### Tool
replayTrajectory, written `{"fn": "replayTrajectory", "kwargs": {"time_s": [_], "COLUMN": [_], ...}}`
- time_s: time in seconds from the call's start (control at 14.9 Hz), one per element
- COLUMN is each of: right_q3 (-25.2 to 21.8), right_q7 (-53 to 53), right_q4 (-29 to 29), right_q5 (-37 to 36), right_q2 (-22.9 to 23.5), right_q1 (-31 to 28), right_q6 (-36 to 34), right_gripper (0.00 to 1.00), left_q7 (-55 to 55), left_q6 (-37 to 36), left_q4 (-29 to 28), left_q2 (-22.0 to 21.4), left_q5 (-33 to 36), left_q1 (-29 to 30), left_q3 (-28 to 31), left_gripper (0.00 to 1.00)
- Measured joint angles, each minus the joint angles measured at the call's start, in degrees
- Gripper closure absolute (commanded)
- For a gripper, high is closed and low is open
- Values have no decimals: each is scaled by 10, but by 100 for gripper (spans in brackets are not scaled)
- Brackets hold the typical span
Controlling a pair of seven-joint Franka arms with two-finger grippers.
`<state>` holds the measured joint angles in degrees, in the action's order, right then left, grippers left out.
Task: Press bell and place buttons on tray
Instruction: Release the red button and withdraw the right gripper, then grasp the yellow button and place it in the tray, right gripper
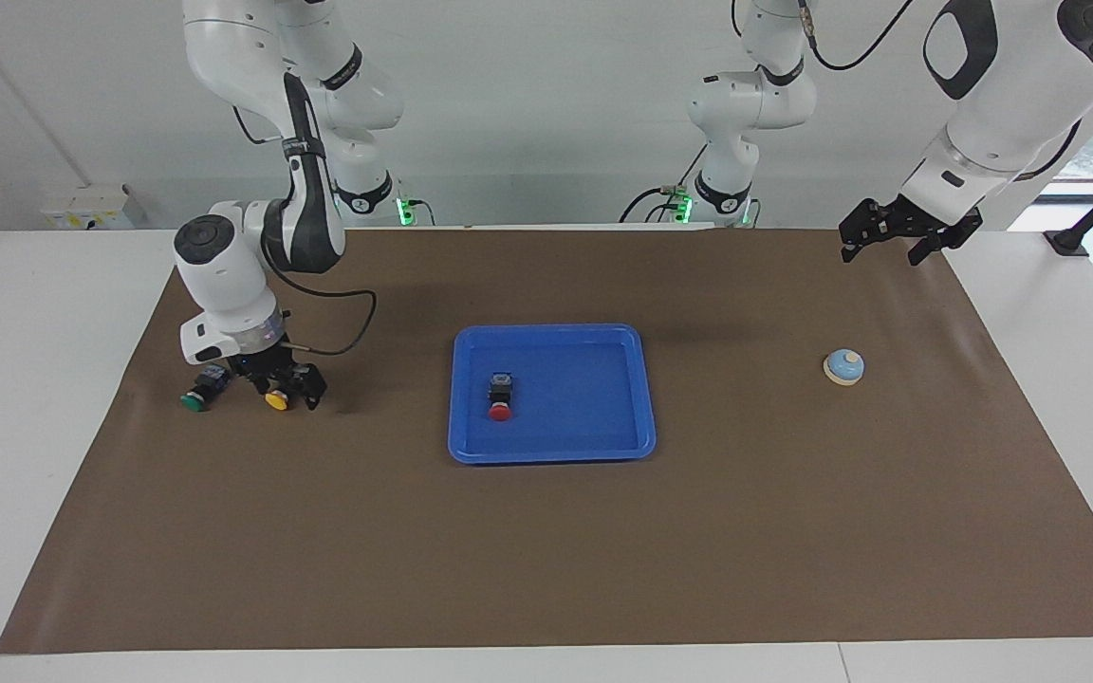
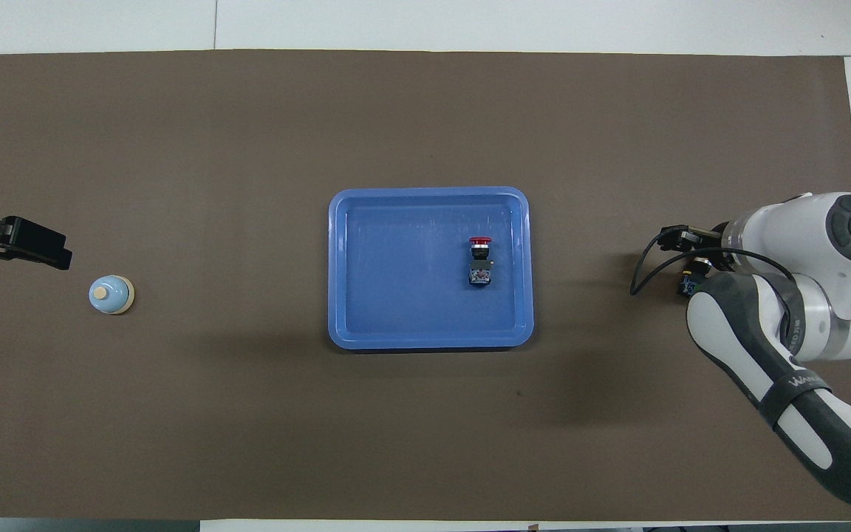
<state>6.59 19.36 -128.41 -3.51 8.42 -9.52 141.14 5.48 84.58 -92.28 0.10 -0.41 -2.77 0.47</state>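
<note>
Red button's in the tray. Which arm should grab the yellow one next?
Right. The right gripper is open and nearing the yellow button; the left gripper waits up at the left arm's end, near the bell.
</note>
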Motion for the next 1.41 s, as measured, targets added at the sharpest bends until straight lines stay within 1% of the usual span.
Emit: {"fn": "replayTrajectory", "kwargs": {"time_s": [0.2, 0.27, 0.34, 0.4, 0.47, 0.74, 0.87, 0.94, 1.01, 1.14, 1.27, 1.41], "right_q3": [0, -1, -1, -1, -2, 0, 4, 6, 8, 9, 11, 12], "right_q7": [-20, -25, -28, -30, -31, -33, -33, -33, -32, -14, 33, 92], "right_q4": [-29, -35, -40, -44, -48, -50, -40, -19, 15, 100, 180, 239], "right_q5": [0, 0, 0, 0, 0, 0, 0, 0, 0, 1, 9, 24], "right_q2": [-3, -4, -4, -5, -5, -6, -11, -13, -14, -11, -1, 16], "right_q1": [-6, -8, -10, -13, -14, -14, -13, -10, -1, 37, 98, 174], "right_q6": [28, 31, 33, 35, 40, 41, 20, -16, -65, -166, -244, -282], "right_gripper": [0, 5, 31, 75, 100, 100, 100, 100, 100, 100, 100, 100], "left_q7": [0, 0, 0, 0, 0, 0, 0, 0, 0, 0, 0, 0], "left_q6": [0, 0, 0, 0, 0, 0, 0, 0, 0, 0, 0, 0], "left_q4": [0, 0, 0, 0, 0, 0, 0, 0, 0, 0, 0, 0], "left_q2": [0, 0, 0, 0, 0, 0, 0, 0, 0, 0, 0, 0], "left_q5": [0, 0, 0, 0, 0, 0, 0, 0, 0, 0, 0, 0], "left_q1": [0, 0, 0, 0, 0, 0, 0, 0, 0, 0, 0, 0], "left_q3": [0, 0, 0, 0, 0, 0, 0, 0, 0, 0, 0, 0], "left_gripper": [0, 0, 0, 0, 0, 0, 0, 0, 0, 0, 0, 0]}}
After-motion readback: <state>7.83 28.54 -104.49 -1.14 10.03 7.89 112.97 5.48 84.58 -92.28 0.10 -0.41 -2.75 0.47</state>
